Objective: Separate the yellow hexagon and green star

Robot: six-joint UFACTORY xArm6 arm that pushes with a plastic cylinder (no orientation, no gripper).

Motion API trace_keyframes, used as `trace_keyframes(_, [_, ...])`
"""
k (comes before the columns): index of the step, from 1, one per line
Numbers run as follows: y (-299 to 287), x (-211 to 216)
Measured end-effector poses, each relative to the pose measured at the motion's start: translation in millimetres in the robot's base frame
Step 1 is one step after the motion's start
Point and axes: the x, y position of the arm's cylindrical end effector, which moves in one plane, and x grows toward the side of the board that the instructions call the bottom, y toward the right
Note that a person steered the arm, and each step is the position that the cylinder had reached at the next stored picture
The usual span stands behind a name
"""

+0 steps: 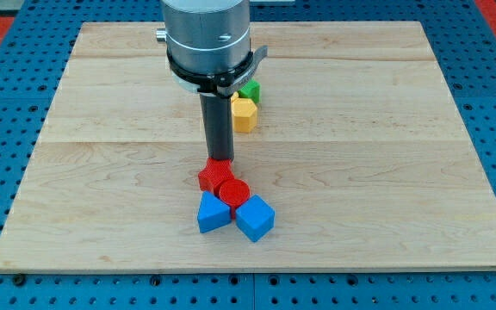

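The yellow hexagon (244, 114) lies on the wooden board (102, 129) just right of my rod, above the view's middle. The green star (250, 89) sits right behind it, touching it, and is partly hidden by the arm's body. My tip (219, 159) is below and left of the yellow hexagon, apart from it. The tip stands at the top edge of a red block.
A cluster lies below the tip: a red star-like block (212, 176), a red cylinder (233, 190), a blue triangular block (213, 213) and a blue cube (255, 217). A blue pegboard (7, 129) surrounds the board.
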Motion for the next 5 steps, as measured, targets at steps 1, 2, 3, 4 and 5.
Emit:
trace_keyframes(1, [0, 0])
trace_keyframes(2, [0, 0])
trace_keyframes(3, [30, -22])
trace_keyframes(4, [43, -52])
trace_keyframes(5, [31, -67])
